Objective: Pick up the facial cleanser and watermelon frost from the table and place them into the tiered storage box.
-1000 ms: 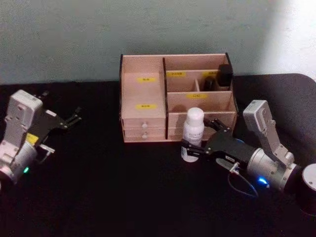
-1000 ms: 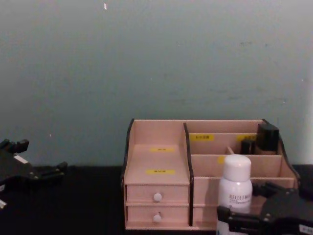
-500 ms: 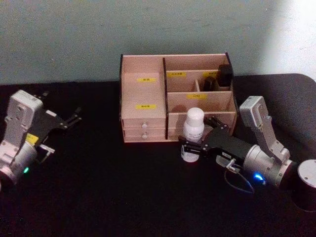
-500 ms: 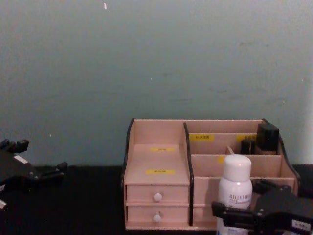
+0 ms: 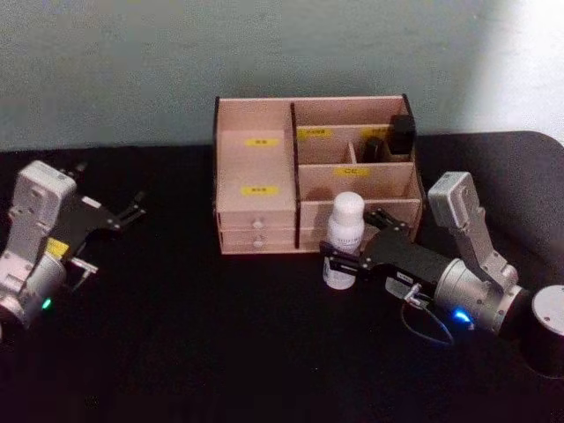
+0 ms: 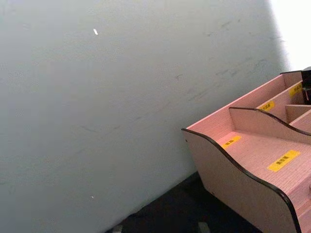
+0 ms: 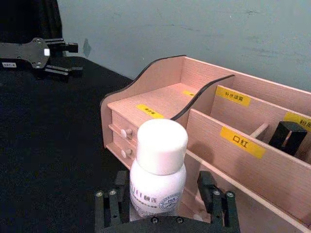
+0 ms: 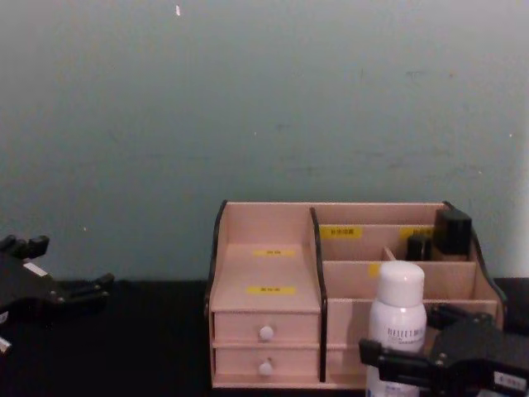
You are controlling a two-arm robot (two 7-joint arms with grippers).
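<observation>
While my right gripper [image 5: 352,242] reaches in low over the black table [image 5: 220,344] from the right side, its two fingers stand on both sides of the white bottle [image 5: 345,231]. The jaws are open. In the right wrist view one finger [image 7: 121,199] is at the wall of the bottle [image 7: 159,165], and the other finger has a thin gap to it, so I do not clamp the bottle. The fingers are at the lower half of the bottle, and the round cap is free above them.

The bottle stands upright on the table, just in front of the wooden box [image 5: 256,163]. It is before the right front part of the box, to the right of the two small drawers [image 5: 258,231] with white knobs. Whether the bottle touches the box front, I cannot tell. In the chest view the bottle [image 8: 398,310] covers a part of the lowest right compartment, and my right gripper [image 8: 407,354] shows dark at the lower right corner.

The box has stepped compartments with yellow labels [image 5: 260,190]. Some small black things [image 5: 395,137] stand in its back right compartment.

My left gripper [image 5: 130,208] is well apart from all this, at the left side of the table. Its fingers are spread, they hold nothing, and they point toward the box.
</observation>
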